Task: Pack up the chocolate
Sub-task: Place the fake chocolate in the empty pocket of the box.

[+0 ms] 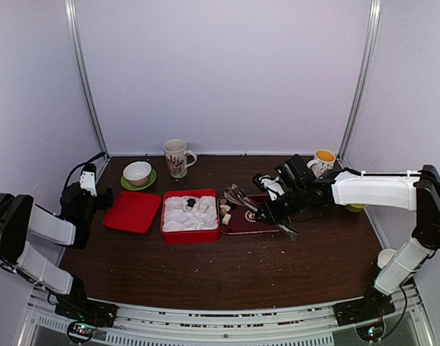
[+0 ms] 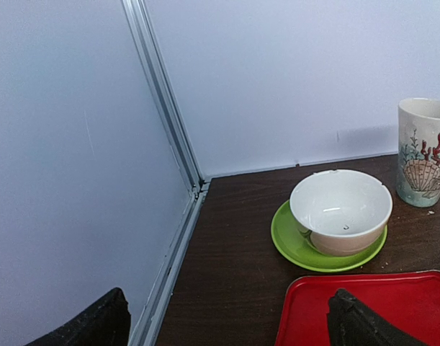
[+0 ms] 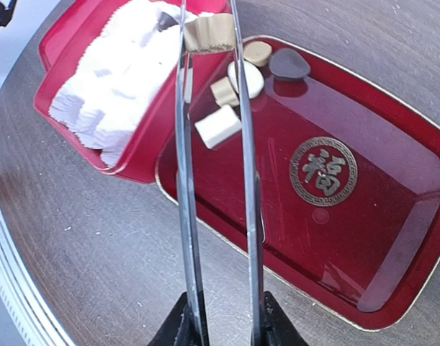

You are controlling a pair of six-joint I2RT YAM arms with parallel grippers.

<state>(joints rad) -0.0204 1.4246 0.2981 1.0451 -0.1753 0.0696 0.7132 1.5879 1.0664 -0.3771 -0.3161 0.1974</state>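
My right gripper (image 3: 221,317) is shut on metal tongs (image 3: 185,180). The tongs' tips pinch a tan chocolate piece (image 3: 209,32) above the edge between the red box (image 3: 70,43) and the dark red tray (image 3: 392,238). Several loose pieces lie at the tray's near-box end: a cream cube (image 3: 218,126), a white oval (image 3: 247,78) and a dark brown lump (image 3: 289,65). A brown piece (image 1: 191,203) sits in the box's white insert (image 1: 183,216). My left gripper (image 2: 230,324) is open and empty at the red lid (image 2: 392,303).
A white bowl (image 2: 340,210) on a green saucer and a shell-patterned mug (image 2: 425,151) stand behind the lid. A mug with an orange inside (image 1: 323,161) stands at the back right. A white cup (image 1: 386,257) sits by the right arm's base.
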